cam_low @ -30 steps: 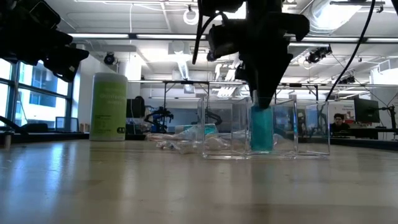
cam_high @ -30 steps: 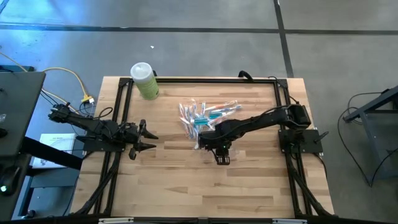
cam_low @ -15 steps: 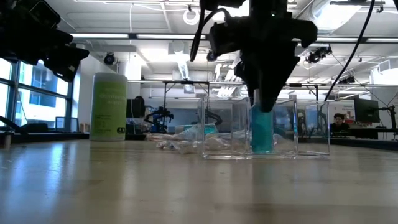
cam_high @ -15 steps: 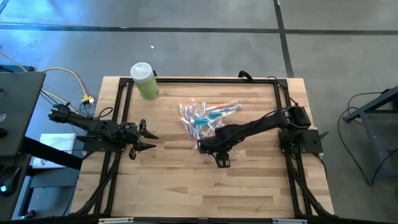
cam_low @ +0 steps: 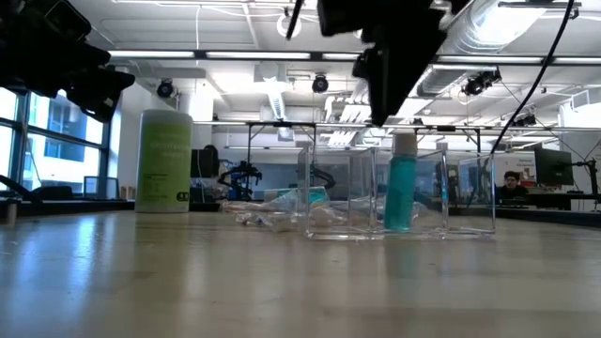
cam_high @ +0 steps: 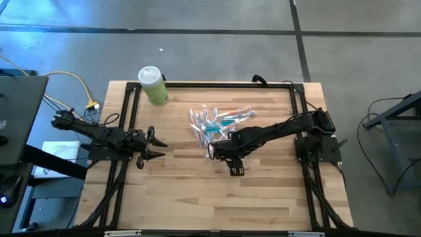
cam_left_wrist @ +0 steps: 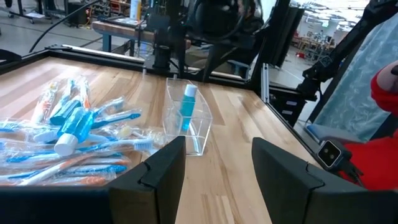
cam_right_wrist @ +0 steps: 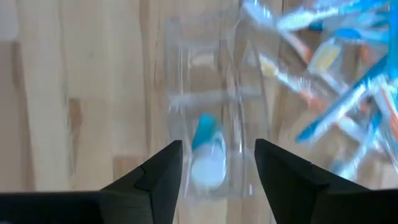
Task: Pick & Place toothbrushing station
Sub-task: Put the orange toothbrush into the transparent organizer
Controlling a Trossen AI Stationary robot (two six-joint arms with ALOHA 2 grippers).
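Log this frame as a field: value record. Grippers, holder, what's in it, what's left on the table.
right gripper: open, above the holder, holding nothing
left gripper: open, waiting at the table's left side
clear holder: upright on the table, beside the pile
teal tube: standing in the holder, white cap up
toothbrush pile: wrapped brushes loose on the table, outside the holder
green bottle: far left corner, apart from the rest

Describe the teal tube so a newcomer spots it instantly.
Start at the wooden table, then find the clear holder beside the pile of wrapped toothbrushes. The teal tube stands upright inside it, white cap up, the only item in the holder.
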